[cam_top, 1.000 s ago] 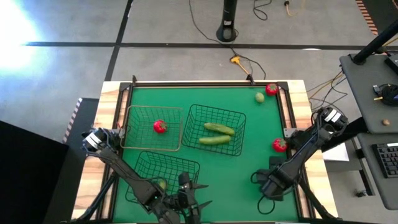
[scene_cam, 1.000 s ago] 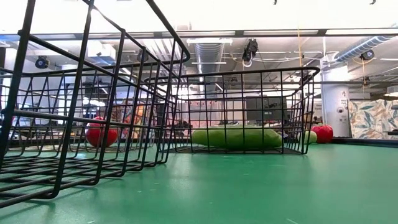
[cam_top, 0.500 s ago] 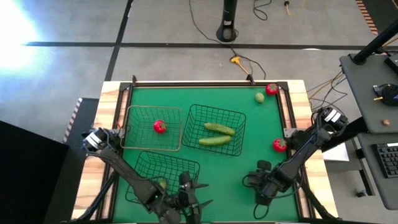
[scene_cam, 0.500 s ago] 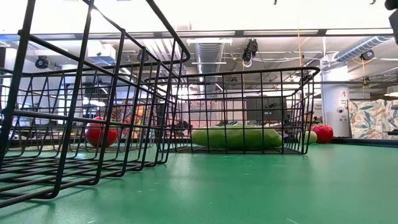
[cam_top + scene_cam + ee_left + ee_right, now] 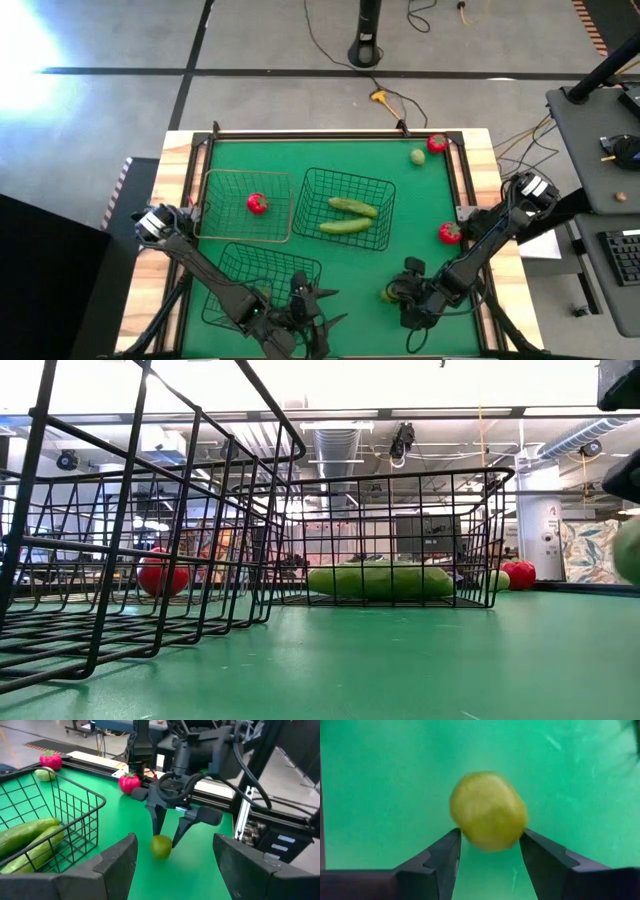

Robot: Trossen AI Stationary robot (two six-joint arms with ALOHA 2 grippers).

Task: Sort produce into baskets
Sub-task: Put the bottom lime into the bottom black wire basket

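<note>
My right gripper (image 5: 393, 293) is shut on a small yellow-green fruit (image 5: 489, 811), above the green table right of the near basket. My left gripper (image 5: 312, 305) is open and empty near the front edge; its wrist view shows the right gripper (image 5: 165, 839) and the fruit (image 5: 161, 846). The pale brownish basket (image 5: 213, 205) holds a red tomato (image 5: 257, 203). The middle dark basket (image 5: 378, 212) holds two cucumbers (image 5: 347, 215). The near dark basket (image 5: 240, 270) holds a yellow-green fruit (image 5: 260, 295). My right gripper pinches the yellow-green fruit by its two opposite sides (image 5: 458, 822) between its two fingers, at their free ends only. The fingers (image 5: 156, 822) come from above, pointing down. The fruit hangs at the fingertips, lifted clear of the table, as the low view (image 5: 630, 550) shows.
Loose on the table are a red tomato (image 5: 449, 232) near the right edge, and another red tomato (image 5: 437, 143) and a yellow-green fruit (image 5: 417, 156) at the far right corner. Bare green table lies between the near basket and my right gripper.
My right gripper has gone toward the table's left edge, toward the near basket, carrying the yellow-green fruit clear of the table. It has come into the low view at that picture's right edge.
</note>
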